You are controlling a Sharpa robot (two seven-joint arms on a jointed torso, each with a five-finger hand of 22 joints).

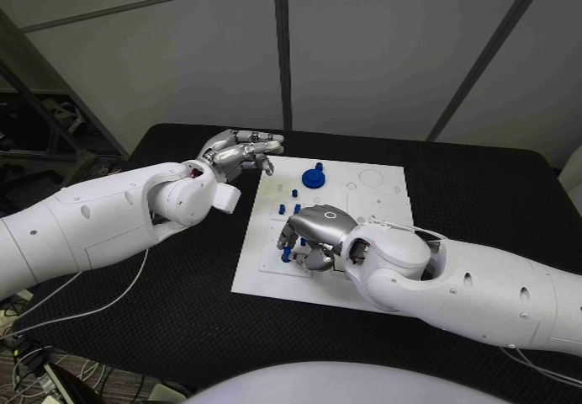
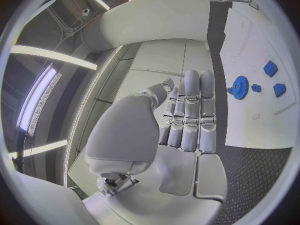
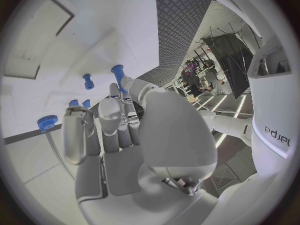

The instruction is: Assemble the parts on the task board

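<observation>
Hovering over the white task board (image 1: 376, 202), two hands work among blue parts.
Right hand (image 1: 318, 236) curls over upright pegs (image 1: 286, 250) at the near-left, grip unclear; left hand (image 1: 239, 155) rests fingers together, empty, beside one blue gear (image 1: 313, 178) lying flat.

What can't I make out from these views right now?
- Head view: the right hand covers the task board beneath it, partly hiding the blue parts there.
- Right wrist view: whether the fingers touch a part; they hide the contact.
- Head view: the blue gear teeth are too small.
</observation>
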